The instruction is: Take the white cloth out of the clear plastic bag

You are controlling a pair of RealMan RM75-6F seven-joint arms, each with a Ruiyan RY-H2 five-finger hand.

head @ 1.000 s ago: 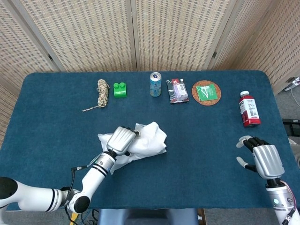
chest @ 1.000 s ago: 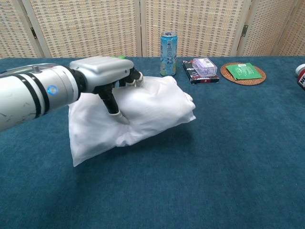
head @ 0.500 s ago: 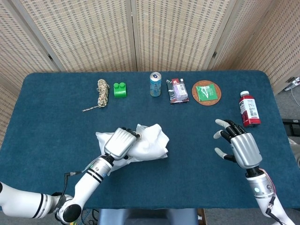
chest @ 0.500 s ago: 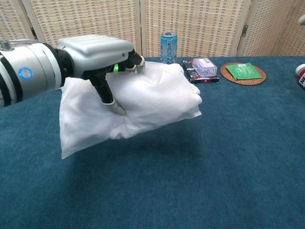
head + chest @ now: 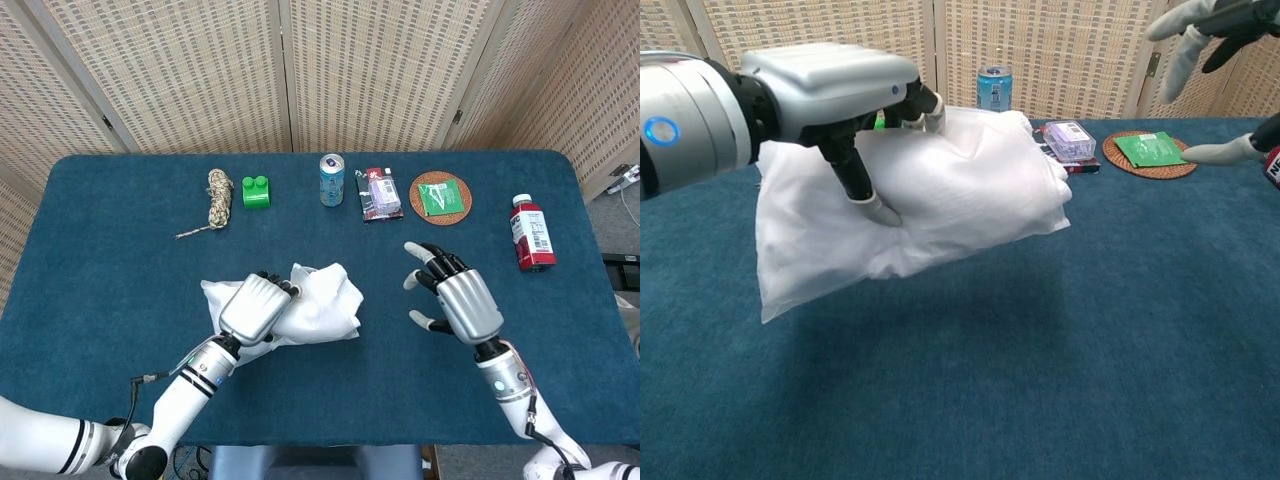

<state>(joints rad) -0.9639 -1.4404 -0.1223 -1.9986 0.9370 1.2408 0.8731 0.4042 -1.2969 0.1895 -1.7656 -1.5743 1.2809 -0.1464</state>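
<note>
The fingers [image 5: 868, 203] of the left hand [image 5: 250, 308] are curled down over the clear plastic bag [image 5: 800, 250] with the white cloth [image 5: 960, 190] inside it, and they grip it from above, thumb on the near side. In the last second this hand has lifted the bag: in the chest view it hung only a little above the tabletop [image 5: 120, 250] before, and now it is clearly higher, with a wide shadow under it. In the same time the right hand [image 5: 455, 300] has come from the near right edge of the tabletop to a place just beside the bag, with its fingers [image 5: 428, 255] spread apart and holding nothing. I judge that the right hand is coming to take hold of the cloth or the bag's end while the left keeps the bag in the air; the cloth is not yet out. The bag's long axis runs left to right, slightly tilted: the thin loose corner hangs low at the robot's left, and the full, rounded end points toward the right hand. I cannot tell on which end the opening is.
</note>
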